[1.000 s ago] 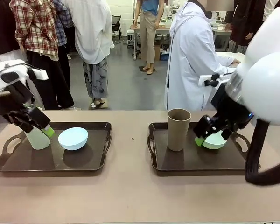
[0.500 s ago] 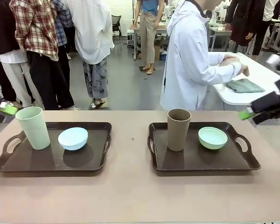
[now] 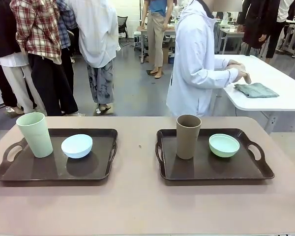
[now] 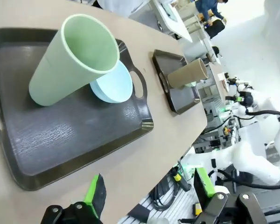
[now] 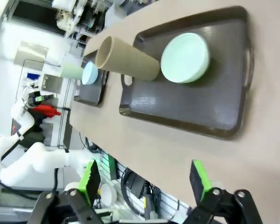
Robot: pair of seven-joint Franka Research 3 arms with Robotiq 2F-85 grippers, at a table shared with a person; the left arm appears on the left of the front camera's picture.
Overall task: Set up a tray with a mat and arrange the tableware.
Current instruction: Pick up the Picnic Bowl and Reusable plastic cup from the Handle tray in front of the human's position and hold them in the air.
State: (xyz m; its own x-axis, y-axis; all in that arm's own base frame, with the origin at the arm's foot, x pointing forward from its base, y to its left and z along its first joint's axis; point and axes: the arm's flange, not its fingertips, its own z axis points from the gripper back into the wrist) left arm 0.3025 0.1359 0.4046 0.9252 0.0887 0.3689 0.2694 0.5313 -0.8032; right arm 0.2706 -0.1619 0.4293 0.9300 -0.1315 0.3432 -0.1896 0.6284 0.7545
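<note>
Two dark brown trays lie side by side on the table. On the left tray (image 3: pixel 54 172) stand a pale green tumbler (image 3: pixel 34 134) and a light blue bowl (image 3: pixel 76 145). The right tray (image 3: pixel 216 172) carries a brown tumbler (image 3: pixel 188 136) and a mint green bowl (image 3: pixel 224 145). My left gripper (image 4: pixel 149 186) hangs open above the table's near edge, off the left tray (image 4: pixel 74 135) and the green tumbler (image 4: pixel 74 60). My right gripper (image 5: pixel 144 179) is open too, back from the right tray (image 5: pixel 196 107), the brown tumbler (image 5: pixel 128 60) and the mint bowl (image 5: pixel 185 57).
A person in a white coat (image 3: pixel 196 69) stands at the far side, turned to a white side table (image 3: pixel 280 98), hands by a folded grey-green cloth (image 3: pixel 255 90) that may be the mat. Bare tabletop (image 3: pixel 137 162) separates the trays.
Both arms have pulled back from the trays and out of the front view. The left gripper has left the green tumbler, the right the mint bowl; both stay put.
</note>
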